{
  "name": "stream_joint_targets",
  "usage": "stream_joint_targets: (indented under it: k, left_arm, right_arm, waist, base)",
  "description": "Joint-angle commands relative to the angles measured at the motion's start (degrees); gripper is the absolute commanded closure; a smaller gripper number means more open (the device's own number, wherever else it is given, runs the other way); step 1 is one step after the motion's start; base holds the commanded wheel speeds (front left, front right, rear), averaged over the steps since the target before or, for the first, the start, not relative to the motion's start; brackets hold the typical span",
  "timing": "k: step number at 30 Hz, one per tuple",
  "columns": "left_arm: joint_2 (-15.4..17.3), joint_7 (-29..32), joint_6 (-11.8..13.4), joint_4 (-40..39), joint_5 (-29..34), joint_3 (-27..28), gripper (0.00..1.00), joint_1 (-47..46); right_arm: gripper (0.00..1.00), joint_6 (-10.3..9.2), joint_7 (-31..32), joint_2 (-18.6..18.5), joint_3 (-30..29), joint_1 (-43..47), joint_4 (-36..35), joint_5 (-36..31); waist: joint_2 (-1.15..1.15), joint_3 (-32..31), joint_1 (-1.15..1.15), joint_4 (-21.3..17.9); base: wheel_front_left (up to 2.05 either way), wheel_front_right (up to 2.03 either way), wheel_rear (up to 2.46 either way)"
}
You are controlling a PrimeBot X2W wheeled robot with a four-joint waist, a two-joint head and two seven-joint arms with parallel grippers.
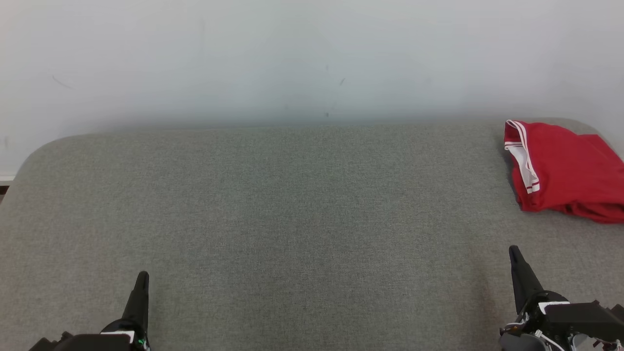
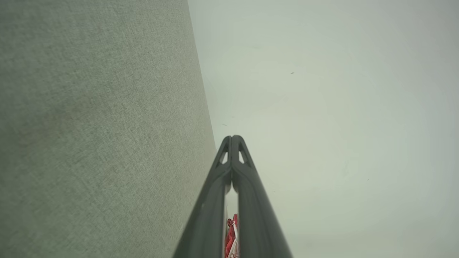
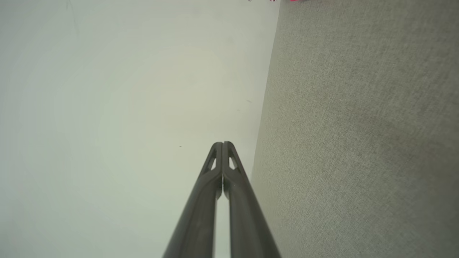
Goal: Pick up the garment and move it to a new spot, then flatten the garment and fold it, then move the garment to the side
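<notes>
1. Left gripper [image 1: 142, 277] and right gripper [image 1: 514, 250] sit low at the near edge of the grey worktop [image 1: 292, 204]. Jaws are pressed fully together on both, with nothing in them. Both wrist views show the fingers meeting at the tips.
2. The red garment [image 1: 565, 170] with white trim lies at the far right of the worktop, close to the back wall [image 1: 292, 58] and partly cut off by the frame. It's well apart from both grippers, with the right one nearer.
3. It reads as a loose folded bundle. I can't tell if it's the finished fold or the starting heap. Risk: the wrong call means undoing good work or skipping steps.
4. If a pick is next, the jaws need to open first. Going in closed would just shove the cloth further right, maybe off the edge.
5. The garment's right side and the worktop edge there are out of the head view. A blind pinch may catch only the top layer, and the bundle would fall open on the lift.
6. Cloth on a textile surface: dragging likely bunches it rather than sliding it.
</notes>
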Motion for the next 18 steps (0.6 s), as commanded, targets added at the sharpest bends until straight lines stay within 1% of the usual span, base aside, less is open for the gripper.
stream_joint_targets:
  k: [1,10,18]
  left_arm:
    - [0.0,0.2,-0.4,0.0,-1.1,0.3,1.00,-1.1]
    - [0.0,1.1,-0.5,0.2,-4.6,0.5,1.00,-1.3]
    - [0.0,1.0,-0.5,0.1,-4.3,0.4,1.00,-1.3]
  right_arm:
    - [1.00,-0.11,0.3,0.2,-0.3,-0.6,0.0,1.0]
    - [1.00,-0.12,1.2,0.4,-0.7,-1.1,0.4,4.0]
    - [1.00,-0.12,1.2,0.4,-0.8,-1.1,0.4,3.7]
  waist:
    - [0.00,0.0,0.00,0.0]
    - [0.00,0.1,0.00,-0.1]
    - [0.00,0.1,0.00,-0.1]
  base:
    - [0.00,0.00,0.00]
    - [0.00,0.00,0.00]
    - [0.00,0.00,0.00]
